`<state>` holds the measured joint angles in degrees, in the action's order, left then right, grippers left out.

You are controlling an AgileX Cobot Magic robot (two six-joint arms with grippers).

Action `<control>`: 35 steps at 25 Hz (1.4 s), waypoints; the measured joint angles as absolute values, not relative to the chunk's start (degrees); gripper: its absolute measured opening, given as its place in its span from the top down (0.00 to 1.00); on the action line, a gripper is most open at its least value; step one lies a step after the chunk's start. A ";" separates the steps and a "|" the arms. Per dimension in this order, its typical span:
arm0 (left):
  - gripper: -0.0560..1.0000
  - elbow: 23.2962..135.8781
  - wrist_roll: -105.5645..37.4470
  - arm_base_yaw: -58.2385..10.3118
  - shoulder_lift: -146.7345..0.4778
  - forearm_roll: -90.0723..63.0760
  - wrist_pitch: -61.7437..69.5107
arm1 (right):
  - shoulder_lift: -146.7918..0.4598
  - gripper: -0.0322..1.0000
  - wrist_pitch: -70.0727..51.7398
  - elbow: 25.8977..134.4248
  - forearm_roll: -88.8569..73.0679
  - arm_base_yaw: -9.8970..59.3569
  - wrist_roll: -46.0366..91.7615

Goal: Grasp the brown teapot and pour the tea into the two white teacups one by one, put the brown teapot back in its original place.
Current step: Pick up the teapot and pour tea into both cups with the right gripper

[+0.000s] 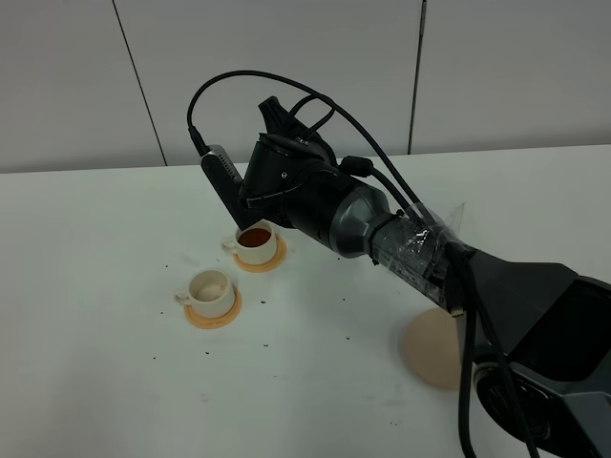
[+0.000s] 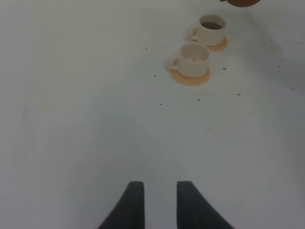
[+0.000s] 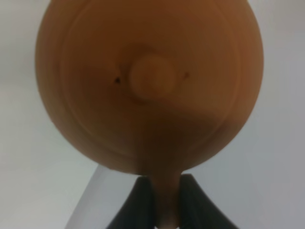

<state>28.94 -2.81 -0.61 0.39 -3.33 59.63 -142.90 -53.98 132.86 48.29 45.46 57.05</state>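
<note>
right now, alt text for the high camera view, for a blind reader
A black robot arm reaches from the right across a white table, its wrist above a white teacup holding dark tea. A second teacup nearer the camera shows no tea; each sits on an orange coaster. A tan disc lies beside the arm's base.

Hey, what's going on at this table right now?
The right end effector is shut on the handle of the brown teapot and holds it up near the farther teacup, which has dark tea in it. The nearer teacup looks unfilled. The tan coaster sits without the teapot. The left end effector hangs open, holding nothing.
</note>
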 joint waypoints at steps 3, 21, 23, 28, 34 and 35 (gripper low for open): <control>0.72 28.94 -2.81 -0.61 0.39 -3.33 59.63 | -142.90 0.88 -53.98 132.86 48.06 45.46 56.41; 0.72 28.94 -2.81 -0.61 0.39 -3.33 59.63 | -142.84 0.88 -57.64 132.86 37.68 42.88 54.51; 0.72 28.94 -2.81 -0.61 0.39 -3.33 59.63 | -142.41 0.88 -58.56 132.86 35.25 42.20 55.01; 0.72 28.94 -2.81 -0.61 0.39 -3.33 59.63 | -140.65 0.88 -62.70 132.86 29.26 40.71 56.91; 0.72 28.94 -2.81 -0.61 0.39 -3.33 59.63 | -139.99 0.88 -68.82 133.74 25.81 40.14 58.69; 0.72 28.94 -2.81 -0.61 0.39 -3.33 59.63 | -139.99 0.88 -69.59 134.44 23.83 39.90 59.27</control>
